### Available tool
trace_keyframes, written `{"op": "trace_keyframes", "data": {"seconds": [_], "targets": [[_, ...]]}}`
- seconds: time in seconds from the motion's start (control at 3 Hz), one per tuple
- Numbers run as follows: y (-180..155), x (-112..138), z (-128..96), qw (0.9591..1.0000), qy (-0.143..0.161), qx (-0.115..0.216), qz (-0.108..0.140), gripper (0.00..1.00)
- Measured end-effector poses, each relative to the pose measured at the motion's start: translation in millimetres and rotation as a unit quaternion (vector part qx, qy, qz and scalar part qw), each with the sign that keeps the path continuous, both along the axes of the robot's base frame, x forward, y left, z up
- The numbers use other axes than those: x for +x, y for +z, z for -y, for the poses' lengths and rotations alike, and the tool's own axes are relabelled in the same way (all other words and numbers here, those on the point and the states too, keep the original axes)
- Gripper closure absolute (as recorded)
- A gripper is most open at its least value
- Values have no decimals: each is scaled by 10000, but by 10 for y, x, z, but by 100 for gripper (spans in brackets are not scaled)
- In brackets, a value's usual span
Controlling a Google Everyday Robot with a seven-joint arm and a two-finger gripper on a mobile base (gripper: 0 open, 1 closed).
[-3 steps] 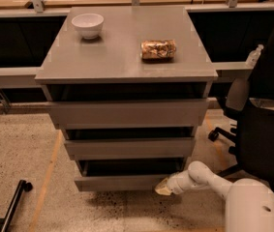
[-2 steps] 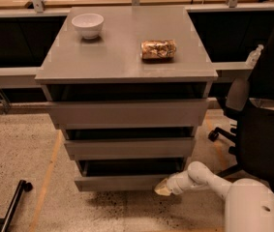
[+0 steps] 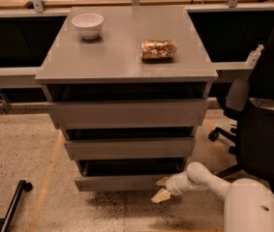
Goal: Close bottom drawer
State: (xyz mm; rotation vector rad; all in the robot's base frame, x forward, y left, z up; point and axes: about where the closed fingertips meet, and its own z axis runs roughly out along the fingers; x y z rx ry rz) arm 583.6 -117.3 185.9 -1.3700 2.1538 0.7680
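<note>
The grey cabinet [image 3: 127, 62] has three drawers. The bottom drawer [image 3: 122, 181] is the lowest, with a plain flat grey front, and it stands pulled out a little, with a dark gap above its front. My gripper [image 3: 161, 191] is at the end of the white arm [image 3: 202, 178] that reaches in from the lower right. It sits low, at the right end of the bottom drawer's front, touching or almost touching it.
A white bowl [image 3: 88, 24] and a brown drink can [image 3: 158, 49] lie on the cabinet top. A black office chair [image 3: 262, 110] stands close on the right. A black wheeled leg [image 3: 10, 204] lies on the speckled floor at lower left. Dark desks run behind.
</note>
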Motion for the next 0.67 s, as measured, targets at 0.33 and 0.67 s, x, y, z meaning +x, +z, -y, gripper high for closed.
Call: {"op": "trace_keyframes", "data": {"seconds": [0.33, 0.67], "targets": [[-11, -11, -17, 10000, 11, 7, -12, 0], [-11, -11, -17, 10000, 11, 7, -12, 0]]}}
